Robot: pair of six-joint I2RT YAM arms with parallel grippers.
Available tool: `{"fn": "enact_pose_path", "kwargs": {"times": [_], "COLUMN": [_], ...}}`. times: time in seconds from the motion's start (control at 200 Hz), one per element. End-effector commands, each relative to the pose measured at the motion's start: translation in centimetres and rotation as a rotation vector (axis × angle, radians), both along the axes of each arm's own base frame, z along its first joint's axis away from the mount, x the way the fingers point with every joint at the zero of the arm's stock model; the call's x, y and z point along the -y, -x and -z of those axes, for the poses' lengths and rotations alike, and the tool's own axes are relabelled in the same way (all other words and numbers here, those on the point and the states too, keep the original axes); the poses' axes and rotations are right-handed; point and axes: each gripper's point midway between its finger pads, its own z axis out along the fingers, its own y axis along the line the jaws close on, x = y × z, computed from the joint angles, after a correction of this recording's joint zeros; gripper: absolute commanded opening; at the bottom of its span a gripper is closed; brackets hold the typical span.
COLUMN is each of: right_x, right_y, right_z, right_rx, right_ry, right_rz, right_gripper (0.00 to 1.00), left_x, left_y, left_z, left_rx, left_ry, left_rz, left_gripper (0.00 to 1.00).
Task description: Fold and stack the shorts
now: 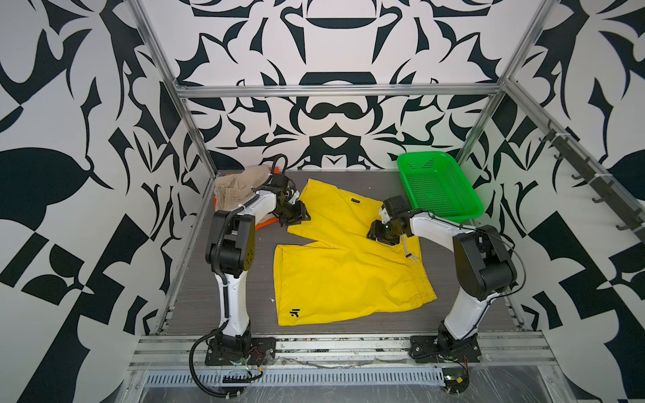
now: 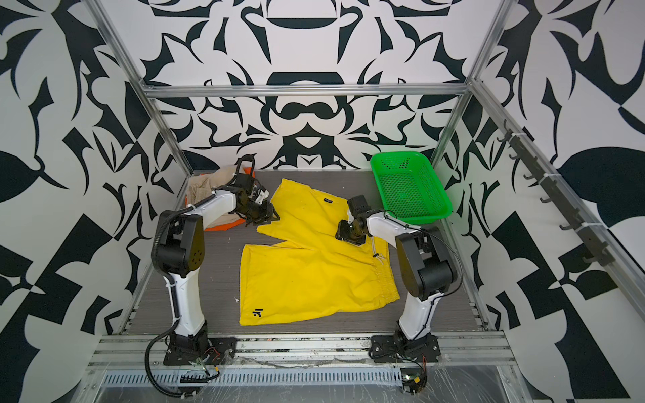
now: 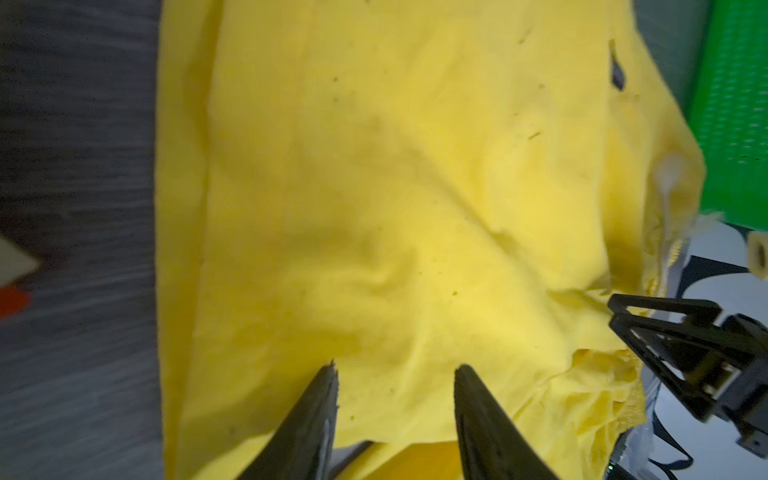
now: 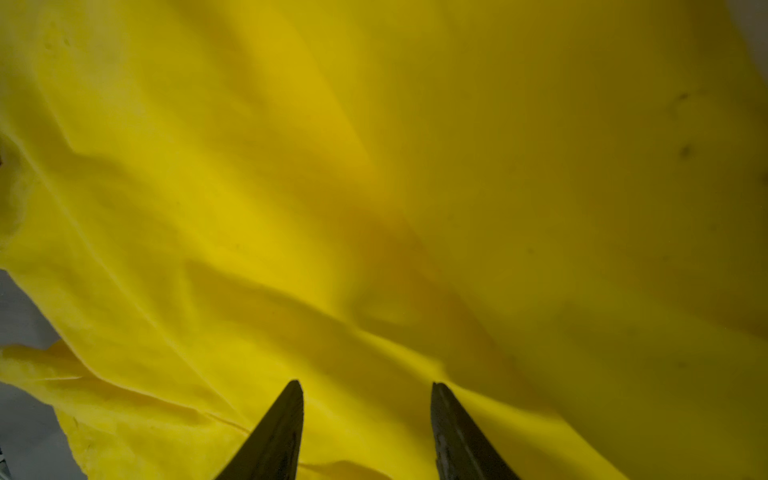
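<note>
Yellow shorts (image 1: 349, 272) lie flat, waistband rightward (legs pointing left).

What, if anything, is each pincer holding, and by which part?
Nothing is held. The left pincer and the right pincer both stand open over the yellow shorts, with no cloth pinched between them.

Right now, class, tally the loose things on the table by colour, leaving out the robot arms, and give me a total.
Yellow: 1, the yellow shorts
Beige: 1, the beige shorts
Orange: 1, the orange shorts, mostly hidden under the beige pair
Green: 1, the green basket
Total: 4
</note>
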Motion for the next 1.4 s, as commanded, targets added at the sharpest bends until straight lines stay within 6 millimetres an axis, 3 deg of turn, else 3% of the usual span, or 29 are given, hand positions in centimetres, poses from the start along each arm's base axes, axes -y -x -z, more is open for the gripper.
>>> {"fn": "enact_pose_path", "kwargs": {"times": [0.0, 0.24, 0.365, 0.43, 0.515, 0.635, 0.705, 0.8, 0.94, 1.02, 1.06, 1.175, 1.395], "right_x": [1.2, 4.7, 4.8, 4.4, 3.5, 4.0, 5.5, 9.1, 12.8, 14.0, 14.7, 15.2, 14.3], "right_y": [-0.8, -1.2, -2.3, -2.7, -2.9, -1.2, 1.0, 5.0, 11.8, 14.8, 16.0, 17.4, 18.8], "right_z": [-0.1, 2.0, 1.6, 0.0, -3.8, -8.6, -9.4, -8.3, -6.2, -5.3, -4.9, -4.1, -2.3], "right_rx": [0.017, -0.022, -0.015, 0.012, 0.094, 0.170, 0.134, 0.020, -0.118, -0.180, -0.199, -0.189, -0.258], "right_ry": [0.022, 0.088, 0.087, 0.068, 0.006, -0.035, -0.068, -0.091, -0.014, 0.035, 0.064, 0.069, 0.034], "right_rz": [0.051, 0.168, 0.177, 0.152, 0.121, 0.096, 0.127, 0.251, 0.375, 0.442, 0.481, 0.527, 0.517], "right_gripper": [0.53, 0.53, 0.53, 0.54, 0.54, 0.56, 0.58, 0.60, 0.66, 0.70, 0.77, 0.97, 0.96], "left_x": [-1.6, -4.7, -5.2, -4.9, -4.2, -3.5, -3.5, -3.3, -1.6, -0.7, -0.3, 0.2, -0.9], "left_y": [0.3, 1.1, 0.8, 0.3, 0.0, 0.3, 1.2, 3.4, 8.1, 10.5, 11.5, 13.4, 14.5], "left_z": [2.7, 5.8, 5.3, 3.2, -0.6, -6.8, -9.4, -11.6, -10.3, -8.1, -6.8, -3.2, 1.0], "left_rx": [-0.051, -0.104, -0.095, -0.050, 0.018, 0.135, 0.173, 0.193, 0.134, 0.080, 0.050, -0.002, -0.055], "left_ry": [-0.079, -0.241, -0.249, -0.224, -0.175, -0.123, -0.099, -0.052, 0.000, 0.010, 0.018, 0.012, -0.061], "left_rz": [-0.023, -0.060, -0.071, -0.070, -0.085, -0.110, -0.138, -0.168, -0.172, -0.182, -0.191, -0.212, -0.229], "left_gripper": [0.49, 0.48, 0.49, 0.55, 0.61, 0.70, 0.72, 0.73, 0.72, 0.71, 0.70, 0.69, 0.67]}}
